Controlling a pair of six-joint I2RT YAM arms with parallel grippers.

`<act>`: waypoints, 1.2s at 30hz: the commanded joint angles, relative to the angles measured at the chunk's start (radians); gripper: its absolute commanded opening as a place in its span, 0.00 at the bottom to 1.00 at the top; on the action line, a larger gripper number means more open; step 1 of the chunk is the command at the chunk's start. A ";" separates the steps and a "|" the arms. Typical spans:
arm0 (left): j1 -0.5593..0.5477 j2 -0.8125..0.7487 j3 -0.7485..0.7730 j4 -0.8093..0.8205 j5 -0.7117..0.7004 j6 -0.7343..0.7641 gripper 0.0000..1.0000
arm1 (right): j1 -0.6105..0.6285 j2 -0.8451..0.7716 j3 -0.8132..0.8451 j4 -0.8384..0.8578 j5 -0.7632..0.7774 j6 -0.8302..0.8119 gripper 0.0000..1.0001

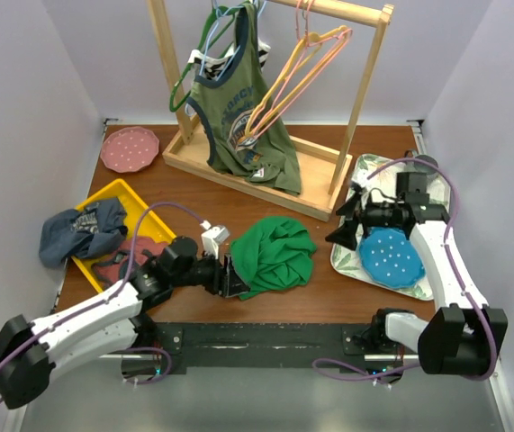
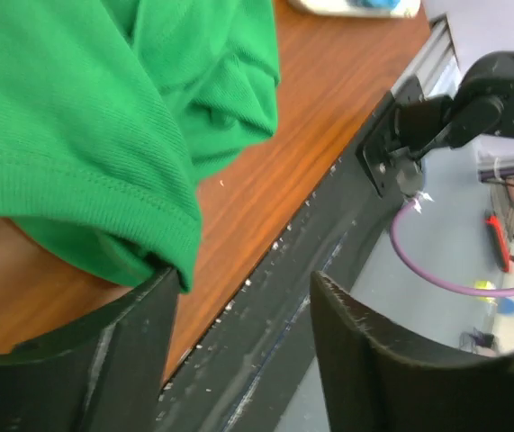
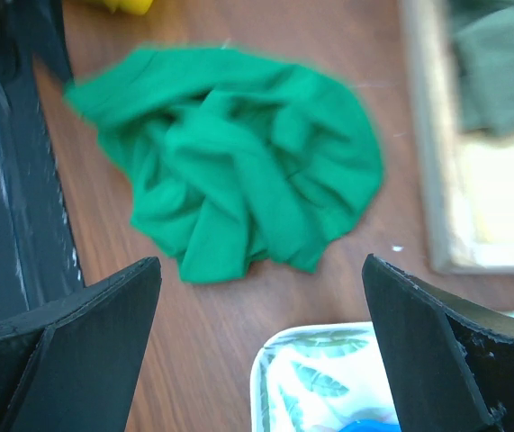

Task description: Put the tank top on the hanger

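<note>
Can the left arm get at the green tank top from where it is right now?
Probably yes. The left gripper sits at the tank top's near edge, jaws open, with the fabric hem right by one of them and nothing in between.

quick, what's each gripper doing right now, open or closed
left gripper: open, at the edge of the tank top, not gripping it
right gripper: open, holding nothing

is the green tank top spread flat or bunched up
Bunched up: the tank top lies in a crumpled heap of folds on the table, not flat.
</note>
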 commanded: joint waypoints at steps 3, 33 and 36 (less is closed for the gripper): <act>-0.007 -0.127 0.160 -0.296 -0.238 0.093 0.71 | 0.317 0.068 0.053 -0.055 0.256 -0.122 0.99; -0.010 0.000 0.101 -0.081 -0.271 -0.054 0.59 | 0.732 0.426 0.242 -0.041 0.647 -0.179 0.00; -0.015 0.055 0.110 -0.047 -0.272 -0.051 0.56 | 0.732 0.351 0.233 -0.108 0.626 -0.203 0.00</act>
